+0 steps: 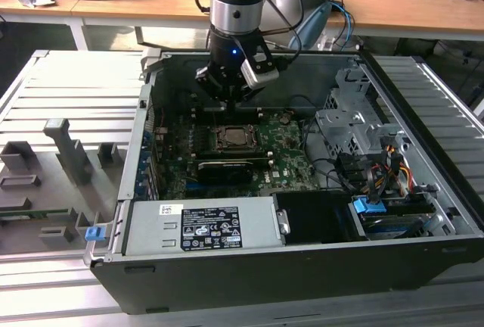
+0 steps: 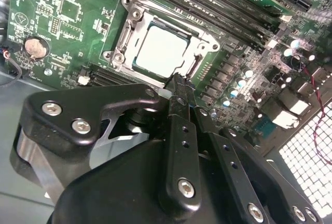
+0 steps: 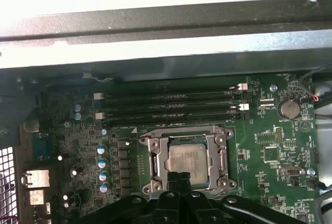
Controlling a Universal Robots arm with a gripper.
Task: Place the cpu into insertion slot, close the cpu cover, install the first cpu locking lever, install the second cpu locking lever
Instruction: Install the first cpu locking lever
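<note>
Hanging close over one edge of the insertion slot (image 3: 148, 189), the gripper (image 3: 179, 177) has its fingertips (image 2: 178, 86) pressed together, with nothing visible between them. Whether they touch the metal below cannot be told.

Just past the fingertips, the cpu (image 2: 160, 52) already sits in the insertion slot, its pale face up and level. The cpu cover (image 2: 126, 38) appears to lie flat around it, framing the face through its square opening.

Judging by its look, the cpu is light, stiff and thin. Its smooth metal top is probably slippery and its underside delicate, so any hold belongs on two opposite edges, never the face. The cpu cover looks like thin, springy sheet metal, best pushed at its free edge and not gripped.

Beyond the insertion slot run the long black memory slots (image 3: 171, 105) on the green motherboard (image 3: 270, 151). A coin battery (image 3: 287, 108) lies well away from the insertion slot. Farthest off rises the grey case wall (image 3: 166, 22).
</note>
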